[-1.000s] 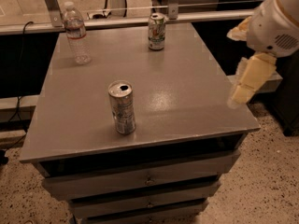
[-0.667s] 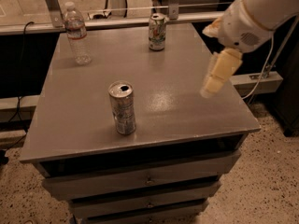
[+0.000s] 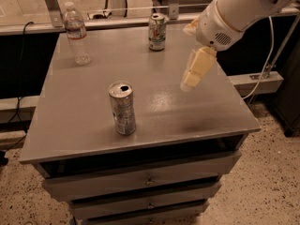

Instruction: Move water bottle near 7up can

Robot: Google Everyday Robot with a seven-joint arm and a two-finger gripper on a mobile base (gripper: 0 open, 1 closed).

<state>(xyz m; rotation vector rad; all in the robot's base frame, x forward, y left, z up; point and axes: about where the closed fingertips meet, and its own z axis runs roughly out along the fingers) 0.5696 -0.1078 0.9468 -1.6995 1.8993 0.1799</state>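
The water bottle point(image 3: 76, 32) stands upright at the far left corner of the grey cabinet top point(image 3: 89, 102). It is clear with a white cap and a pale label band. The 7up can point(image 3: 157, 31), white and green with a silver top, stands upright at the far middle edge. My gripper point(image 3: 189, 81) hangs from the white arm above the right half of the top. It is well right of the bottle and in front and to the right of the 7up can. It holds nothing.
A taller slim silver-grey can point(image 3: 123, 108) with an open top stands near the front middle of the top. The cabinet has drawers point(image 3: 140, 179) below. A rail and cables run behind the cabinet; speckled floor lies to the right.
My arm and gripper have swung left from beyond the cabinet's right edge to above its right half. The bottle and both cans have not moved.
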